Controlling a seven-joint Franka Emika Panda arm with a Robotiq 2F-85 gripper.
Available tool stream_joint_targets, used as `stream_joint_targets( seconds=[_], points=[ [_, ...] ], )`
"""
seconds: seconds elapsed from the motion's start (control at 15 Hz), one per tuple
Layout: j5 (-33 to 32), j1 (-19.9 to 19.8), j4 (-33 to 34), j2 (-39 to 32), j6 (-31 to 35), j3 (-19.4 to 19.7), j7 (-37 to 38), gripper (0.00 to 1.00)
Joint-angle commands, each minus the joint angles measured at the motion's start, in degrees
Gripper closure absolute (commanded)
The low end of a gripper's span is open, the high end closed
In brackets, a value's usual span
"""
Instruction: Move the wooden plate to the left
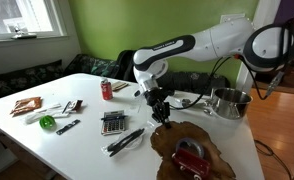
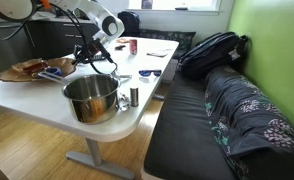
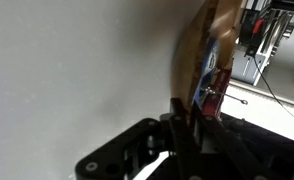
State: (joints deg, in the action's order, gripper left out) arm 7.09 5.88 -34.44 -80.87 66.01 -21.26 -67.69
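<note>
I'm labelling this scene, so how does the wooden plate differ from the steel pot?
The wooden plate is reddish-brown and shallow; the steel pot is shiny and deep. The plate carries a red object; the pot looks empty. Only the pot is round; both sit on the white table.

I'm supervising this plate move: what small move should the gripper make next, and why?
Probably close the gripper on the rim of the wooden plate, if it isn't clamped already. In an exterior view it sits at the plate's edge, and the wrist view shows that edge beside its finger, but the grip isn't clear.
</note>
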Motion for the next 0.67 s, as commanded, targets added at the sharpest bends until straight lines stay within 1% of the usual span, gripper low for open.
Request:
stream_joint_targets(
  seconds=[0.0,0.07,0.13,0.2,0.4,0.6],
  points=[
    [0.02,1.16,1.30,-1.46,-0.94,-0.11,0.63,0.98],
    [0.11,1.33,1.30,-1.59,-1.26,-0.06,1.15,0.95],
    [0.20,1.41,1.34,-1.62,-1.42,-0.10,1.37,0.65],
    [0.42,1.26,1.37,-1.43,-1.34,-0.21,1.50,0.65],
    [1.48,-0.41,2.03,0.44,0.50,-0.55,1.77,0.44],
    [4.28,-3.93,4.15,3.47,3.03,-1.65,1.57,0.20]
  ],
)
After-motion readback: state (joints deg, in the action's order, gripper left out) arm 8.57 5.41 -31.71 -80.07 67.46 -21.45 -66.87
